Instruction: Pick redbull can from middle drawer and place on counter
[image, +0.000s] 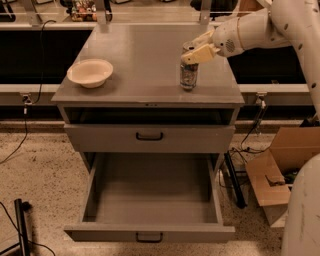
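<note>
Can: upright on the table, right side, near the front edge.
Hand: at the can's top, reaching in from the right; cannot tell whether it grips.
Drawer: pulled open, below.
Bowl: table's left.

My cream gripper, on a white arm, sits at the top of the silver-blue redbull can. The counter and middle drawer are plain grey; the bowl is cream.
</note>
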